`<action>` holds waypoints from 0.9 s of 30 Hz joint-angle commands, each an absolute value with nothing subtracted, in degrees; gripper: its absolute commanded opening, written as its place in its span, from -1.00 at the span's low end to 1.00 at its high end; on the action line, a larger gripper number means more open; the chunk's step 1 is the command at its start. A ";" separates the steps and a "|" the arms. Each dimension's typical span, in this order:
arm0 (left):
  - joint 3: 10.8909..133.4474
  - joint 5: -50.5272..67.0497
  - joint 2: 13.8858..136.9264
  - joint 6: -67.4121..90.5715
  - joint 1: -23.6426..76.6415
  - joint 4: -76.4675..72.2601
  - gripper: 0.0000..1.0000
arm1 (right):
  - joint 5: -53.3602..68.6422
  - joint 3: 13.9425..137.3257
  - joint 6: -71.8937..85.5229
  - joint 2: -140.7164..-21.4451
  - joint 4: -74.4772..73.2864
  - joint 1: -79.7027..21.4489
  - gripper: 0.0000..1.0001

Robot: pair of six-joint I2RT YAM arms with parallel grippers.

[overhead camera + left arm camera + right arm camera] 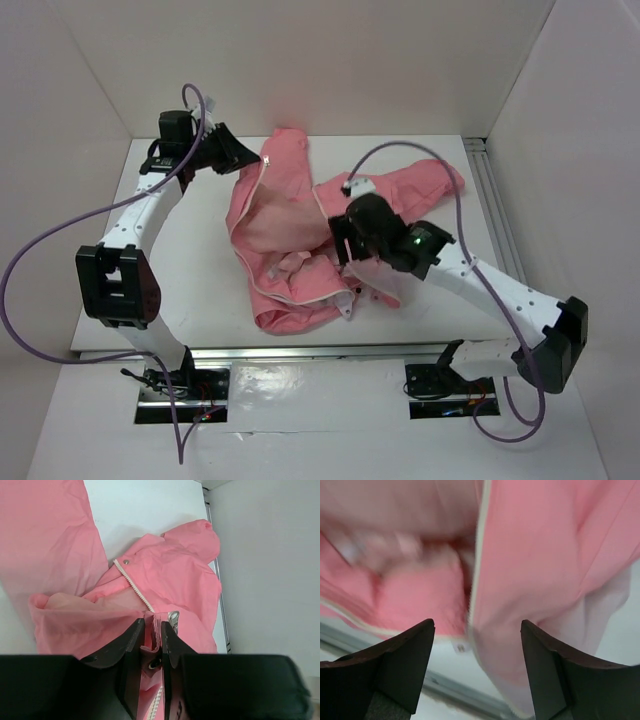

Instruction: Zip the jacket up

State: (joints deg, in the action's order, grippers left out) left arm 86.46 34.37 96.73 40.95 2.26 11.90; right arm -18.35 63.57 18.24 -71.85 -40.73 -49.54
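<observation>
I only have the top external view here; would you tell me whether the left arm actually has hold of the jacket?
Observer: Yes. The left wrist view shows the left fingers pinching a fold of the jacket along its white zipper edging.
Operator: Thank you. And the right fingers?
Observer: The right wrist view shows the right fingers wide apart with nothing between them, hovering over the jacket.
</observation>
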 commanded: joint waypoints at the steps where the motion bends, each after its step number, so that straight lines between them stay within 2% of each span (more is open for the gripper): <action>1: 86.31 32.61 95.54 41.40 1.85 13.18 -1.00 | -15.75 75.92 13.54 -73.02 -34.38 -44.75 0.52; 2: 85.79 32.09 95.54 40.79 1.85 13.79 -1.00 | -13.82 80.20 13.54 -75.04 -33.41 -42.65 0.47; 3: 85.00 32.08 95.54 40.78 1.85 13.80 -1.00 | -10.58 82.77 13.54 -77.58 -33.40 -38.54 0.31; 4: 84.38 31.30 94.84 40.78 1.85 14.49 -1.00 | -9.33 85.32 13.54 -83.70 -33.40 -36.84 0.24; 6: 81.92 31.29 94.31 40.78 1.85 14.50 -1.00 | -6.96 93.05 14.06 -90.58 -34.09 -32.90 0.19; 8: 79.38 31.29 93.78 40.78 1.85 14.50 -1.00 | -5.89 100.24 14.59 -100.34 -34.10 -31.38 0.28; 10: 77.70 31.29 93.17 40.26 1.85 15.03 -1.00 | -4.06 105.09 14.59 -106.14 -35.59 -30.67 0.44; 11: 75.69 31.29 93.16 40.25 1.85 15.03 -1.00 | -4.04 107.38 14.59 -111.31 -36.12 -30.67 0.59; 12: 74.72 31.29 92.55 39.64 1.85 15.03 -1.00 | -4.04 111.06 14.59 -113.62 -36.82 -30.67 0.63; 17: 71.99 29.62 90.53 38.85 0.71 15.03 -1.00 | -2.11 115.84 14.59 -124.35 -36.57 -30.67 0.63; 20: 71.98 29.62 89.92 38.32 0.70 15.55 -1.00 | -1.41 113.29 15.37 -126.03 -33.14 -29.45 0.38; 21: 71.98 29.62 89.91 37.71 0.70 15.56 -1.00 | -1.41 112.77 15.90 -126.56 -32.09 -28.83 0.18; 22: 71.98 29.62 89.91 37.71 0.70 15.56 -1.00 | -0.80 111.55 16.69 -126.56 -32.08 -28.83 0.17; 23: 71.98 29.62 89.91 37.71 0.70 15.56 -1.00 | -0.27 110.49 16.70 -125.00 -29.82 -28.31 -0.10; 26: 72.51 30.14 89.38 37.18 0.70 15.56 -1.00 | -1.31 105.39 18.01 -121.65 -25.86 -28.30 -0.47; 27: 72.51 30.15 89.38 37.18 0.70 15.56 -1.00 | -1.84 104.08 18.02 -119.03 -25.14 -28.30 -0.70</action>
State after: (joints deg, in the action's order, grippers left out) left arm 71.35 29.69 91.50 38.87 0.82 16.27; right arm -1.34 106.91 16.71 -126.15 -30.57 -29.04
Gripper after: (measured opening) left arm 0.297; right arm 0.197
